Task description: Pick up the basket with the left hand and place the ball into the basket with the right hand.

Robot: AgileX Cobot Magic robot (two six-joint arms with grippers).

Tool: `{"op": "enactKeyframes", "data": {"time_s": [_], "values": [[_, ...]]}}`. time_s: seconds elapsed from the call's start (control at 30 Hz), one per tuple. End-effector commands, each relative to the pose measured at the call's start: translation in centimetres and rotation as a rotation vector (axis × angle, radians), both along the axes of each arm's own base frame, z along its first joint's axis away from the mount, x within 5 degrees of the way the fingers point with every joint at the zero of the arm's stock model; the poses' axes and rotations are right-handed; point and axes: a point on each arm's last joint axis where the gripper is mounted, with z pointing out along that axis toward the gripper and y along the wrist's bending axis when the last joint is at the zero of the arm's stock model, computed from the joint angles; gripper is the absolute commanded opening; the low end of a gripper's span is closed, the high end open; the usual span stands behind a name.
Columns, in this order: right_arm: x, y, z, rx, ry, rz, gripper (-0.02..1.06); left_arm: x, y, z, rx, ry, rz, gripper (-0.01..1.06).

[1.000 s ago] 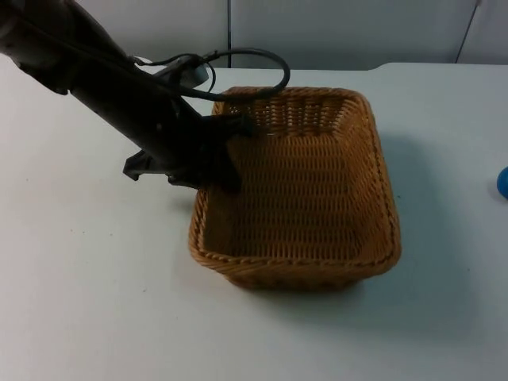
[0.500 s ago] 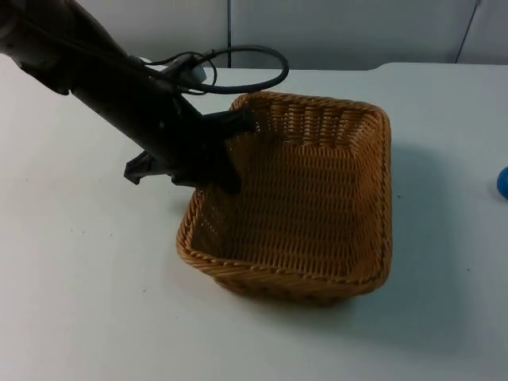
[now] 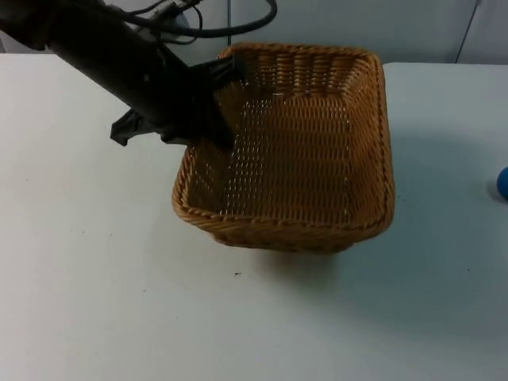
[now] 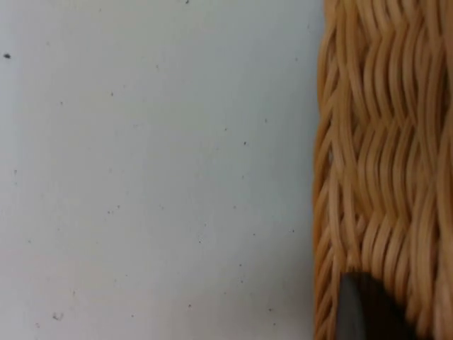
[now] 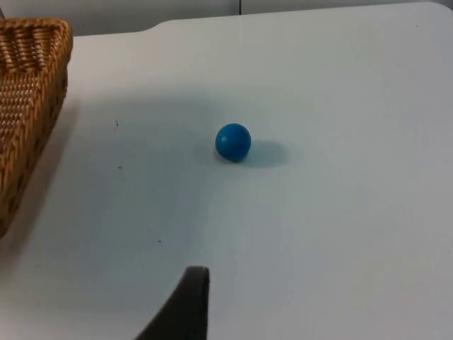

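White and bare, the surface (image 3: 95, 302) runs back to a grey partition wall (image 3: 333, 28). On it, seen from the top view, the woven brown basket (image 3: 290, 147) is tilted, and a shadow lies under its near wall, so it seems to be raised from the surface on that side. The left gripper (image 3: 222, 99) comes from the upper left and is pinching the left wall of the basket near the far corner: one black finger goes inside the basket and the other stays outside the rim. In the left wrist view the wicker wall (image 4: 382, 156) stands close beside the white surface, and one black fingertip (image 4: 368, 312) lies against the weave.

The blue ball (image 5: 233, 142) rests on the surface, well apart from the basket, on its right side; in the top view it sits at the right edge (image 3: 502, 183). In the right wrist view a corner of the basket (image 5: 32, 78) is seen beside the ball's area. The right gripper hangs above the surface near the ball; one fingertip (image 5: 187, 304) of it is seen, so I cannot tell if it is spread or pressed together.
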Motion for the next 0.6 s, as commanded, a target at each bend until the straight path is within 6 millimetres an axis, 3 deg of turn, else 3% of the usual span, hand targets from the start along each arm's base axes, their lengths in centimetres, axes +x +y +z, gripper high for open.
{"op": "enactKeyframes", "data": {"time_s": [0.0, 0.2, 0.57], "values": [[0.0, -0.1, 0.0, -0.011, -0.01, -0.01, 1.03, -0.1, 0.5, 1.1, -0.011, 0.02, 0.011, 0.12], [0.0, -0.1, 0.0, -0.011, -0.01, -0.01, 1.03, -1.2, 1.3, 0.6, 0.012, 0.033, 0.06, 0.12], [0.0, -0.1, 0.0, -0.011, -0.01, -0.01, 1.03, -5.3, 5.9, 0.6, 0.011, 0.024, 0.192, 0.12]]}}
